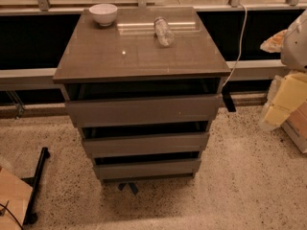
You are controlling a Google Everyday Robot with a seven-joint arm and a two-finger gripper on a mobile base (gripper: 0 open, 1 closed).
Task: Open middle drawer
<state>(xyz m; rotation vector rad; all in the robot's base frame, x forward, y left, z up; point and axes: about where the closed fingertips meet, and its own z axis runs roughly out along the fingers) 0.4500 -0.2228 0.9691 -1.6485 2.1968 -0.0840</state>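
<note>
A glossy grey-brown cabinet (144,51) stands in the middle of the camera view with three handleless drawers stacked under its top. The middle drawer (146,144) has a plain flat front of medium height, with a dark gap above it. The tallest, widest front (144,110) is above it and the smallest front (147,168) is below it. The fronts step back from top to bottom. My gripper is in view. It shows below a white rounded part of the arm (295,44) at the right edge, well away from the drawers.
A white bowl (103,13) and a clear bottle lying on its side (164,31) rest on the cabinet top. A white cable (240,42) hangs at the cabinet's right. My pale yellow gripper fingers are at the right. A black stand (36,183) and cardboard (12,195) lie bottom left on speckled floor.
</note>
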